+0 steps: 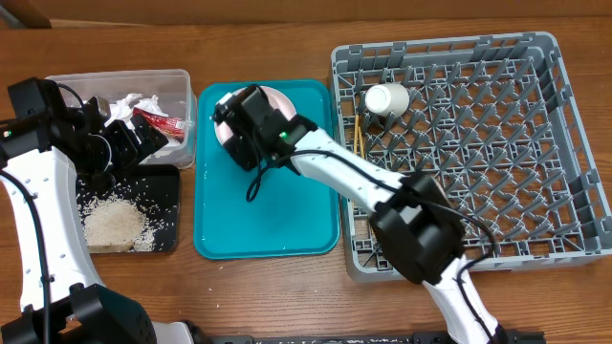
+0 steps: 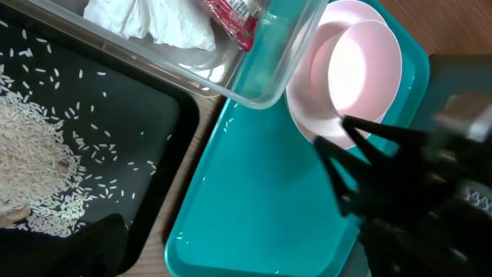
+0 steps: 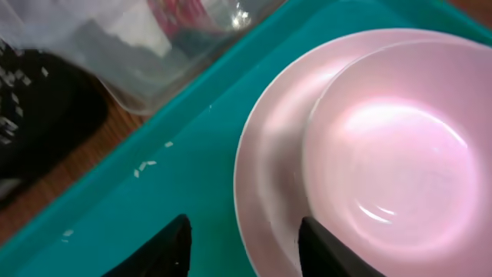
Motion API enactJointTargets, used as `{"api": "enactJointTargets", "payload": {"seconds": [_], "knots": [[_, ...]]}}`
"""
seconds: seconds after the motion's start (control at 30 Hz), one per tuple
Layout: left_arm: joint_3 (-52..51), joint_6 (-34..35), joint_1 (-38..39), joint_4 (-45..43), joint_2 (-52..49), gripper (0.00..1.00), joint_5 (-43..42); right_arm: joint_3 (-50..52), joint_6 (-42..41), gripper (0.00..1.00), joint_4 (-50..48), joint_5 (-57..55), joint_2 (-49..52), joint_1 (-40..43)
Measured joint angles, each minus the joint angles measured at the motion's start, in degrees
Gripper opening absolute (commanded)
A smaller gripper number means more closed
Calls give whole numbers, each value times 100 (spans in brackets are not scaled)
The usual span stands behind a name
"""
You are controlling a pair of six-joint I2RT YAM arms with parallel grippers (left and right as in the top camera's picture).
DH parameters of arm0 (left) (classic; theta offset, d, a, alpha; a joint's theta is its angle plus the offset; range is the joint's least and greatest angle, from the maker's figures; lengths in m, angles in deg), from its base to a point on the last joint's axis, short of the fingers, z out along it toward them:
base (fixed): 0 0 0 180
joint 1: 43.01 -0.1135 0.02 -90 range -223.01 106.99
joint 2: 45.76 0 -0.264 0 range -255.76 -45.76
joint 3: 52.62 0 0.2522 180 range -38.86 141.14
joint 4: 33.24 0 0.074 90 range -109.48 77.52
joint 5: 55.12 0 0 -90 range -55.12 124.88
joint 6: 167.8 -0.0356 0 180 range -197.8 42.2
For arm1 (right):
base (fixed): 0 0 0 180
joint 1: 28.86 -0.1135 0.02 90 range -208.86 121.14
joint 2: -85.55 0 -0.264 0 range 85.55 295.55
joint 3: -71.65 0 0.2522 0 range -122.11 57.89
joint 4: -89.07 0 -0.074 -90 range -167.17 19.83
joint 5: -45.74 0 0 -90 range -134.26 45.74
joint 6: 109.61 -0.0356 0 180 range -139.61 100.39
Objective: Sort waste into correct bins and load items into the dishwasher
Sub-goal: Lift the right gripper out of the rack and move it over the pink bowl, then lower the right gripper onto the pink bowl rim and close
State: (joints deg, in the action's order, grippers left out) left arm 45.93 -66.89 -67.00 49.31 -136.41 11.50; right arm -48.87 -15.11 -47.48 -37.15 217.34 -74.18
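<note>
A pink bowl [image 3: 400, 154] sits on the round pink plate [image 3: 269, 161] at the back of the teal tray [image 1: 268, 220]. My right gripper [image 3: 242, 254] is open, its fingers straddling the plate's near rim; from overhead it [image 1: 239, 119] covers most of the plate. My left gripper [image 1: 134, 143] is open and empty over the seam between the clear tub [image 1: 182, 81] and the black tray [image 1: 164, 182]. The tub holds napkins [image 1: 129, 105] and the red packet [image 1: 158, 122]. Rice [image 1: 115, 225] lies on the black tray. The white cup [image 1: 387, 98] and chopsticks [image 1: 358, 134] are in the dish rack [image 1: 564, 229]. No metal bowl shows.
The teal tray has a few stray rice grains [image 3: 146, 164] near its left edge. The right arm reaches across the rack's front left corner and the tray. The tub's corner [image 2: 254, 85] overhangs the teal tray's edge close to the plate.
</note>
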Motion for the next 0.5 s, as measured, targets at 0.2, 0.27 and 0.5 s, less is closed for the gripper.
{"api": "enactJointTargets", "payload": {"seconds": [0.2,0.27,0.5], "knots": [[0,0,0,0,0,100,0,7,122,51,-378,-7,223,-4],[0,0,0,2,0,100,0,7,151,50,-455,-4,223,-4],[0,0,0,2,0,100,0,-17,177,50,-339,118,223,-9]]}}
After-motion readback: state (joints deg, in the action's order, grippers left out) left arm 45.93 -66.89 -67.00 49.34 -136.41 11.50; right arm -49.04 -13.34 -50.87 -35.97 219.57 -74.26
